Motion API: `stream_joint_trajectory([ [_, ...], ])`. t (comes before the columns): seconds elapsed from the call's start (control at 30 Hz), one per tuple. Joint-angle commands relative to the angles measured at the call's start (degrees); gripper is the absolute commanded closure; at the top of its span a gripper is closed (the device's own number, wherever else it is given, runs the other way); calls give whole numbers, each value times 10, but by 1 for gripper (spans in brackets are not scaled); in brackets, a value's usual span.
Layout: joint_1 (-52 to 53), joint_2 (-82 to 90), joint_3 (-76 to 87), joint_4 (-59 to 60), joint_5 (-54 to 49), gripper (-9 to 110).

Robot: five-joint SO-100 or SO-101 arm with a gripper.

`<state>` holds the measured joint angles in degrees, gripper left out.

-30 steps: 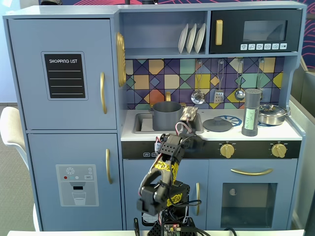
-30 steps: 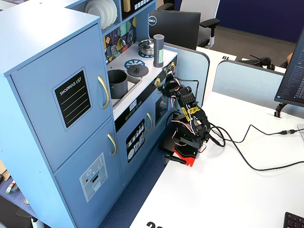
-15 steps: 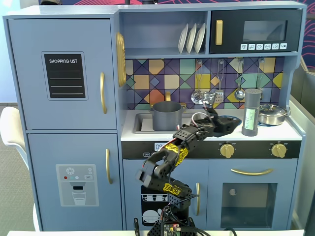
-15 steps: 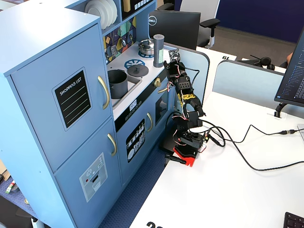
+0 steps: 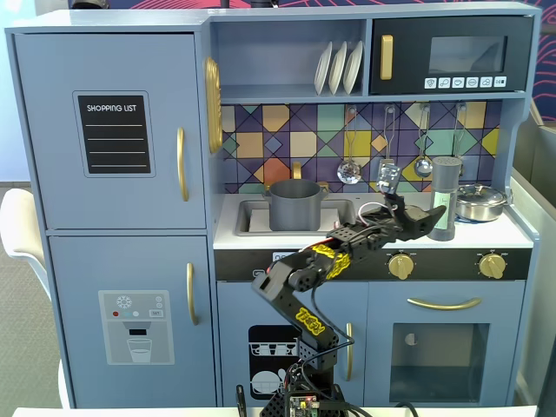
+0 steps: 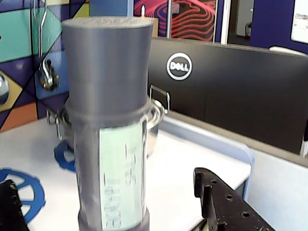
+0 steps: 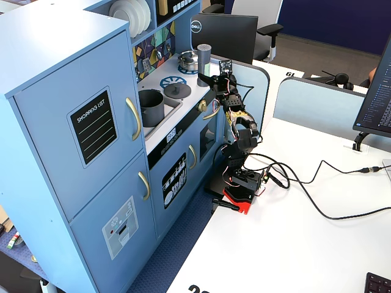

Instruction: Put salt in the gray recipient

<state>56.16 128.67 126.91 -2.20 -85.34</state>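
Observation:
The salt (image 5: 445,196) stands upright on the right of the toy kitchen counter, a tall dark gray shaker with a pale green label. It fills the middle of the wrist view as the salt (image 6: 108,125). My gripper (image 5: 427,219) is open just in front of it. One black finger (image 6: 9,207) shows at the lower left and the other finger (image 6: 226,207) at the lower right, with clear gaps on both sides of the shaker. The gray recipient (image 5: 294,204) sits in the sink on the left; it is also the gray recipient (image 7: 150,107). The salt (image 7: 204,64) stands beside my gripper (image 7: 212,75).
A shiny steel lidded pot (image 5: 480,201) stands right behind the salt, close to it. A flat gray lid (image 7: 177,90) lies on the hob between sink and shaker. Utensils (image 5: 349,169) hang on the tiled back wall. A Dell monitor (image 6: 231,96) stands beyond the counter's end wall.
The arm has stretched out and swung to the right in the front fixed view, from in front of the sink to the salt. The open jaws now flank the shaker.

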Motion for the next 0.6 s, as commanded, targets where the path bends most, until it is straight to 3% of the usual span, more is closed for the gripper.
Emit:
stream_joint_trajectory([
  [0.0,-7,-62,-84,-35,-7,48],
  [0.57,-29,-309,-308,-68,-34,51],
])
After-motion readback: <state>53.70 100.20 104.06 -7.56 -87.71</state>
